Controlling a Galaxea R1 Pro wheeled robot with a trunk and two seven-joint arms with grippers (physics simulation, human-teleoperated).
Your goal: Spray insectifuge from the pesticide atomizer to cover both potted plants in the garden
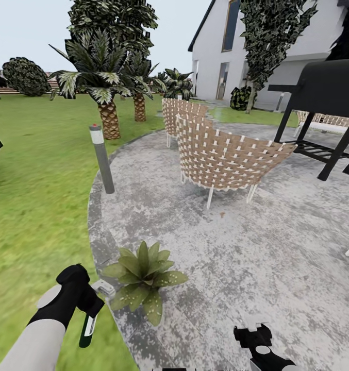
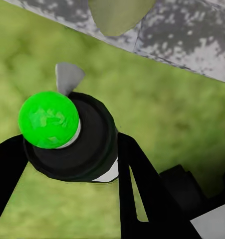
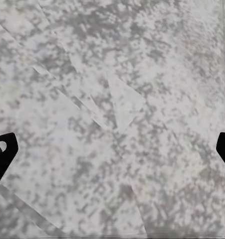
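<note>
Nearest the head camera, the black left gripper (image 1: 89, 314) is clenching the slim white pesticide atomizer with a dark green end (image 1: 87, 331), which is hanging green end down over the grass just off the patio's edge. Seen from the left wrist, that bottle (image 2: 67, 137) is sitting between the two black fingers (image 2: 142, 189), its bright green cap facing the lens. The black right gripper (image 1: 252, 334) is hovering low over the grey mottled paved patio (image 1: 236, 242), released: the right wrist view is showing both fingertips (image 3: 2, 152) far apart with bare paving (image 3: 112, 119) between them.

One potted plant, a low rosette of broad pointed green leaves with pale speckles (image 1: 143, 278), is standing at the patio's near edge, just beside the left gripper. A woven wicker chair (image 1: 226, 159), a grey bollard lamp (image 1: 102, 159) and a black barbecue stand (image 1: 329, 98) are sitting farther back.

Judgement: pickup looks done; spraying this first plant is the step in hand. Next move likely calls for turning the nozzle toward the leaves and sweeping across the whole rosette; a second plant is not identifiable here.
</note>
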